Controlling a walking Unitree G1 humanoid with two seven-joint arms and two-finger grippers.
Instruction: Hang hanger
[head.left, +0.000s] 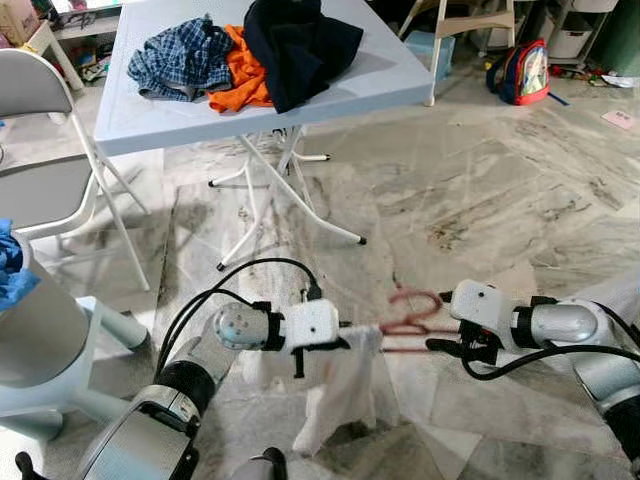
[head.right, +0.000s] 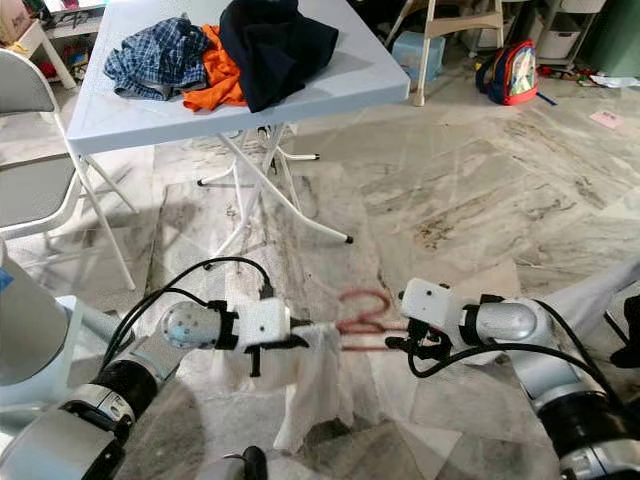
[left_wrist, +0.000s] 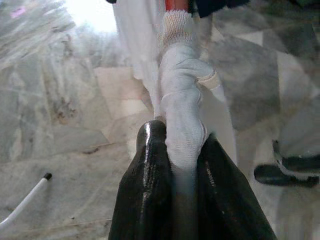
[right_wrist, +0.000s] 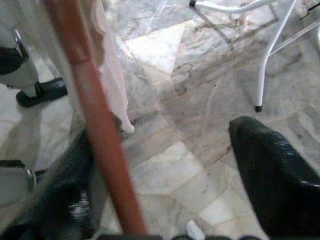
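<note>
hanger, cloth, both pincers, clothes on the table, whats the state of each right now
hanger: red, held up off the floor between both arms, carrying the white cloth
white cloth: draped from the hanger, its bunched edge pinched by the left pincer
left pincer: shut on the white cloth
right pincer: open, the hanger's red bar lies against one finger
clothes: heaped unfolded on the table
folding chair: unfolded, standing

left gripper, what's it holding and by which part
The left gripper is shut on the white garment, pinching a bunched fold at its top edge, beside the red hanger it hangs on.
</note>
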